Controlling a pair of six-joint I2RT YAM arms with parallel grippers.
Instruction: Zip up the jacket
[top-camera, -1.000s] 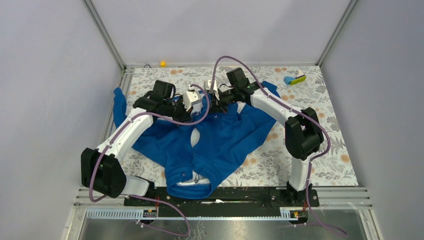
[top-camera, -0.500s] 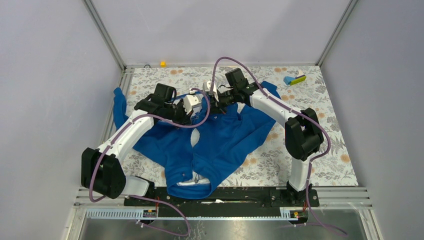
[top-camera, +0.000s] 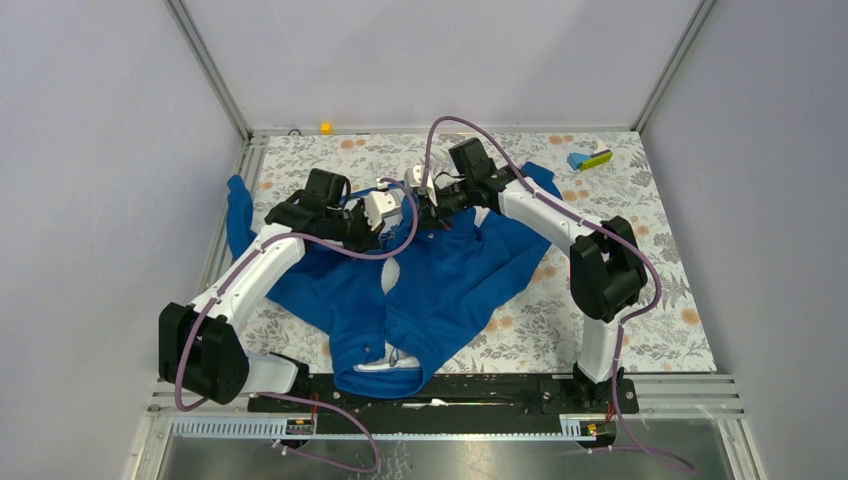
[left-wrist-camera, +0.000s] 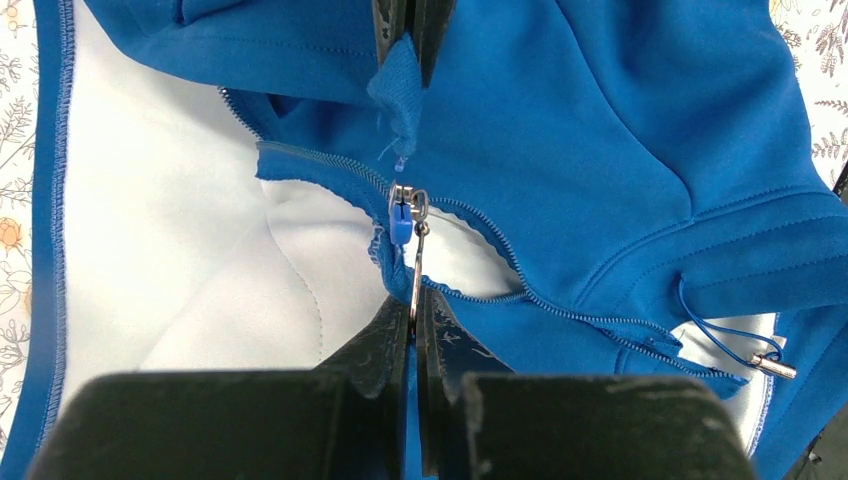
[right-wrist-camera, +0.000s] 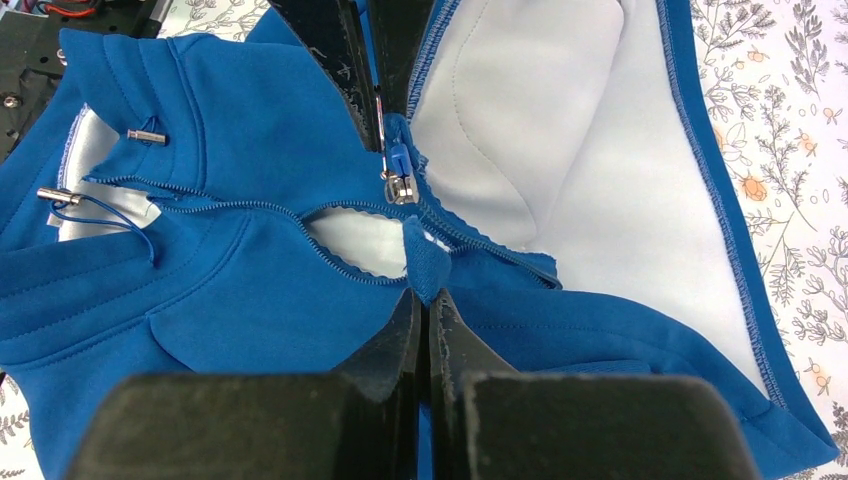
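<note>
Zipper pull (left-wrist-camera: 403, 212) is pinched by left gripper (left-wrist-camera: 413, 302), jacket (left-wrist-camera: 600, 130) edge clamped by right gripper (right-wrist-camera: 424, 300); tension is best applied along the teeth (left-wrist-camera: 560, 308).

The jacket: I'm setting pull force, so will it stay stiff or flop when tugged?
Probably floppy: the jacket lies in soft folds and should sag. The thin metal zipper pull pinched by the left gripper may slip. The fabric tab in the right gripper likely stretches first.

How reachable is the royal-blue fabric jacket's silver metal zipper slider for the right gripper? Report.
Probably not: the right gripper is shut on the jacket, and the left gripper pinches the slider by its pull.
</note>
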